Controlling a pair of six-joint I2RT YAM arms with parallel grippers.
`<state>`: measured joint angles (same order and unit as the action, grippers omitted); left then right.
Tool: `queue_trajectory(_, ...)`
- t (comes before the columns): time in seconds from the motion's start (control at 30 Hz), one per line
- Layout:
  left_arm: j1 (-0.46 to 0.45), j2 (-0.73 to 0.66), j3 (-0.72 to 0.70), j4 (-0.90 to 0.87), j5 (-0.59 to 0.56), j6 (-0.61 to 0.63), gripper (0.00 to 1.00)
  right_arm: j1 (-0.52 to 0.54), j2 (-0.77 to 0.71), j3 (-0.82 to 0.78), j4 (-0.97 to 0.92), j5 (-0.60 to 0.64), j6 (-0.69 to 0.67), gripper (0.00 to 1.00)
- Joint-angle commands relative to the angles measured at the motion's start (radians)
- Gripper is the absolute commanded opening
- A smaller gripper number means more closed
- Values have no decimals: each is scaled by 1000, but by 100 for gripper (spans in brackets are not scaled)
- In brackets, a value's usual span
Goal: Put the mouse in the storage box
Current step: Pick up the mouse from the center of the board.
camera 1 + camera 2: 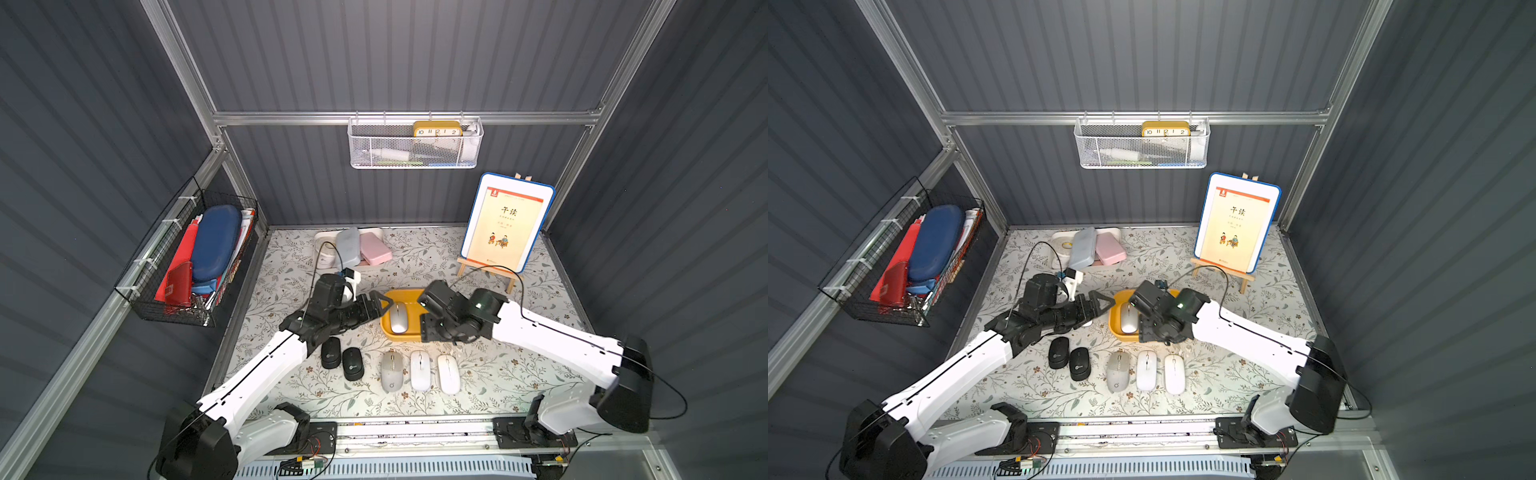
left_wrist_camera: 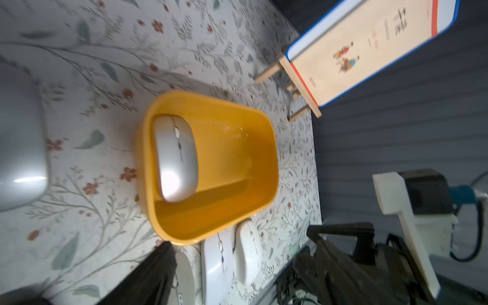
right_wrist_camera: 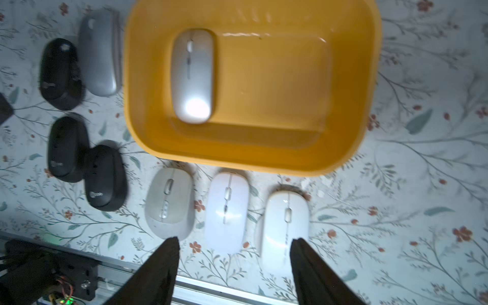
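Observation:
The yellow storage box (image 1: pixel 402 336) (image 1: pixel 1120 333) (image 2: pixel 237 158) (image 3: pixel 264 158) stands mid-table. One silver mouse (image 1: pixel 398 318) (image 1: pixel 1128 318) (image 2: pixel 175 158) (image 3: pixel 192 76) lies along its left side. My left gripper (image 1: pixel 384 305) (image 1: pixel 1106 303) hovers at the box's left rim, open and empty; both fingers show in the left wrist view. My right gripper (image 1: pixel 428 332) (image 3: pixel 235 244) hangs open and empty in front of the box, above two white mice (image 3: pixel 227 211) (image 3: pixel 285 227). A grey mouse (image 3: pixel 169 203), three black mice (image 3: pixel 105 178) and another silver mouse (image 3: pixel 100 52) lie around the box.
At the back of the table a white tray (image 1: pixel 320 239) holds cases, and a book stands on a wooden easel (image 1: pixel 505 224) at the back right. A black wire basket (image 1: pixel 187 257) hangs on the left wall. A white mesh basket (image 1: pixel 415 143) hangs on the back wall.

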<state>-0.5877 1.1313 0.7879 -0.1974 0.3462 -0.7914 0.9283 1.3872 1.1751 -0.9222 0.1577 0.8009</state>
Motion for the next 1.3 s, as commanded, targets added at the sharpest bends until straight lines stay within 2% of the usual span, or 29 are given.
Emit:
queue_trajectory(0.0,-96,13,-19,56,-45,-100,87,0,-51,-122,-17,-34,33,71)
queue_trajectory(0.1,-101,-43,-79,91,-61,-151,87,38,-78,-193,46,-73,47,71)
queue_trajectory(0.2,-101,-125,-89,77,-97,-195,91,98,-47,-180,93,-94,61,72)
queue_trajectory(0.27,-100,-148,-58,13,-140,-193,93,132,7,-147,95,-84,88,76)
queue_trajectory(0.4,-83,-153,6,-126,-176,-157,93,179,134,-75,81,-56,153,76)
queue_trajectory(0.47,-53,-168,-14,-148,-148,-162,90,186,181,-63,106,-69,181,75)
queue_trajectory(0.63,59,-233,-185,-92,26,-223,84,199,222,-70,161,-34,259,75)
queue_trajectory(0.87,60,-316,-234,-117,33,-230,85,199,289,-79,199,-54,272,77)
queue_trajectory(1.13,60,-273,-204,-80,42,-212,85,198,323,-76,171,17,285,77)
queue_trajectory(1.27,60,-265,-185,-80,41,-206,85,198,344,-96,190,-23,271,77)
